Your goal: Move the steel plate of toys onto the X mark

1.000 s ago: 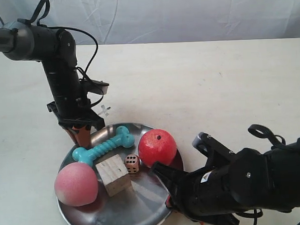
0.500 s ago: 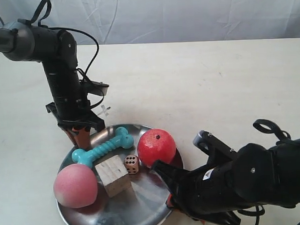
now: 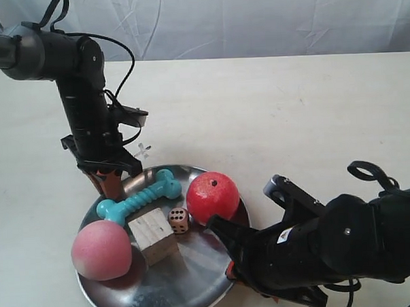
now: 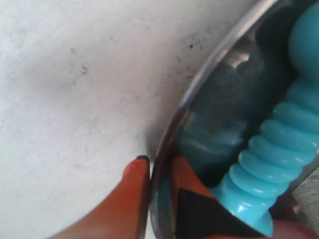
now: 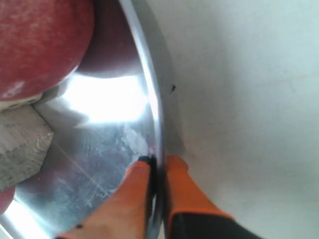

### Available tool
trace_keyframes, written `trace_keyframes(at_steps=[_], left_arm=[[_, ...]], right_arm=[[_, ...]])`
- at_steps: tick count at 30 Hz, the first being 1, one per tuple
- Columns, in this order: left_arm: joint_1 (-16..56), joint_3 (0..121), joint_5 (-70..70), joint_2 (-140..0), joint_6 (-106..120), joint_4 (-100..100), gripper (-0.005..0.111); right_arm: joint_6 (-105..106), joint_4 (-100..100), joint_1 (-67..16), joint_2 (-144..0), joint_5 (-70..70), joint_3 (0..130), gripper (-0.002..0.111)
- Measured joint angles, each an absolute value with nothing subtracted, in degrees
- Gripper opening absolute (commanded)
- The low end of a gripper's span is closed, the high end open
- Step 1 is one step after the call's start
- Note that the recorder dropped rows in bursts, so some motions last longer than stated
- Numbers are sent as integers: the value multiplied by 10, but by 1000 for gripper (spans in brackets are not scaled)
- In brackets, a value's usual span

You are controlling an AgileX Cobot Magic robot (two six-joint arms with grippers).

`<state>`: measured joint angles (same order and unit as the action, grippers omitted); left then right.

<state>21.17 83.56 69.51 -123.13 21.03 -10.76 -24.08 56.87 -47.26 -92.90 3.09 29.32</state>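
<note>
- Left end effector point(image 4: 157, 167) gripped steel plate point(image 3: 196, 262) rim.
- Right end effector point(image 5: 158, 162) pinched steel plate's opposite rim.
- Toys point(image 3: 213, 198) lay inside steel plate.
- X mark point(image 3: 144, 151) sat on worktop point(image 3: 291, 109) just beyond steel plate, uncovered.

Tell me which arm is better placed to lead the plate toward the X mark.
Left, probably: the left claw pinches the steel plate beside the teal bone, on the side nearest the X mark; the right claw grips the opposite rim.
</note>
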Motion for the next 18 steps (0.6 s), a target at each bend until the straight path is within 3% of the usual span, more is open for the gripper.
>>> trace_keyframes(at_steps=[18], left_arm=[[212,836,696,-1208,198,-91,0]], right_arm=[[-240,565,-473,-919,23,295,-1]])
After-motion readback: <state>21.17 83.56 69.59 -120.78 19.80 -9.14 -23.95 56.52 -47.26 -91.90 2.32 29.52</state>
